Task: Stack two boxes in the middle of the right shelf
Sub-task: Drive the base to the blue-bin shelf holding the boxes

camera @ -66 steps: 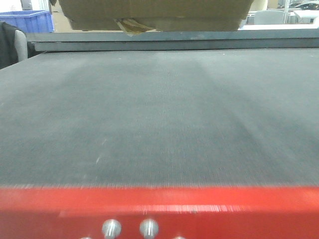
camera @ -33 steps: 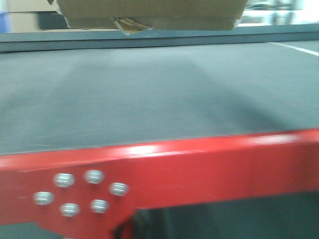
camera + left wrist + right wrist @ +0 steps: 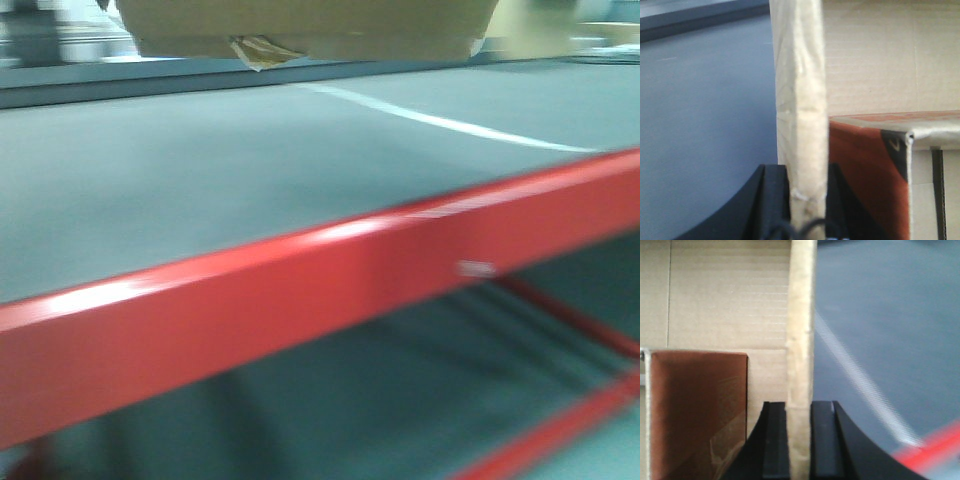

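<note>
Front view is smeared, so only coarse detail.

- Grey deck (image 3: 200,190): biggest thing in frame, a flat matte surface running back to a dark rail. It also fills the left of the left wrist view and the right of the right wrist view.
- Red beam (image 3: 300,290): glossy front edge of the deck, crossing the frame on a diagonal, low at left and high at right. Thinner red bars show under it at lower right.
- Tall box (image 3: 300,15): tan cardboard, cut off by the top edge, off the deck with a clear gap below.
- Thin flat band (image 3: 380,45): looks like the lower part of the tall box, same tan.
- Left gripper (image 3: 802,172): black fingers (image 3: 771,200) clamped on an edge-on cardboard wall (image 3: 800,100), one either side.
- Right gripper (image 3: 799,410): same, clamped on its cardboard wall (image 3: 801,315).
- Red-brown panel (image 3: 860,175): inboard of each wall, in front of a broad tan face.
- White line (image 3: 440,120): thin streak across the deck at right.
- Tape scrap (image 3: 255,50): yellowish, hanging off the tall box's bottom edge, left of centre.
</note>
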Motion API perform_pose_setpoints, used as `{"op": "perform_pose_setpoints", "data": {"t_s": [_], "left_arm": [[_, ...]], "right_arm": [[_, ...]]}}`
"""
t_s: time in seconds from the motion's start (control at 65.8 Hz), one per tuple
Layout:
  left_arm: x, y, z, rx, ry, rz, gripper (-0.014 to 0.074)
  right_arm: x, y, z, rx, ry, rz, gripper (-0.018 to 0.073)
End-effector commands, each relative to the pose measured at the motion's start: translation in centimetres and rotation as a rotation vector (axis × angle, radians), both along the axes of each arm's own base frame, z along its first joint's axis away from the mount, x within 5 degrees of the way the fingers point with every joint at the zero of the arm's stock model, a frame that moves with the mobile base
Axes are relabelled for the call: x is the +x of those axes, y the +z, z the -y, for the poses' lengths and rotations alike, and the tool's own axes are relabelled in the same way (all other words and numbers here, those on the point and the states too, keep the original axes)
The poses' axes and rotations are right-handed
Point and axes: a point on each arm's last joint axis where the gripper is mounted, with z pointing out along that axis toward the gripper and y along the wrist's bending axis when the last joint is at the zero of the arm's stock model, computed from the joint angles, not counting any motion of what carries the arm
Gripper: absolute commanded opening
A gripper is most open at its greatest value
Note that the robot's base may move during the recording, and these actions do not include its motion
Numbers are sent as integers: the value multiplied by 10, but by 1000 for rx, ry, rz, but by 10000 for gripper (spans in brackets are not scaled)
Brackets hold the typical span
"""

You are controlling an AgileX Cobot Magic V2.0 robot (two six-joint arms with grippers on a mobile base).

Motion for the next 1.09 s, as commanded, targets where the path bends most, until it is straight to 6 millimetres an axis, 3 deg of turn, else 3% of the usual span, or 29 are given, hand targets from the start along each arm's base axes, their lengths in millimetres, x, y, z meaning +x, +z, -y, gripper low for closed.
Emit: {"op": "perform_pose_setpoints", "data": {"t_s": [0.0, 1.079], "left_arm": [[-5, 15, 6, -70, -52, 87, -111], [-5, 15, 5, -62, -47, 90, -111]], "right_arm": [[0, 11, -2, 21, 24, 84, -163], [0, 11, -2, 21, 24, 84, -163]]}}
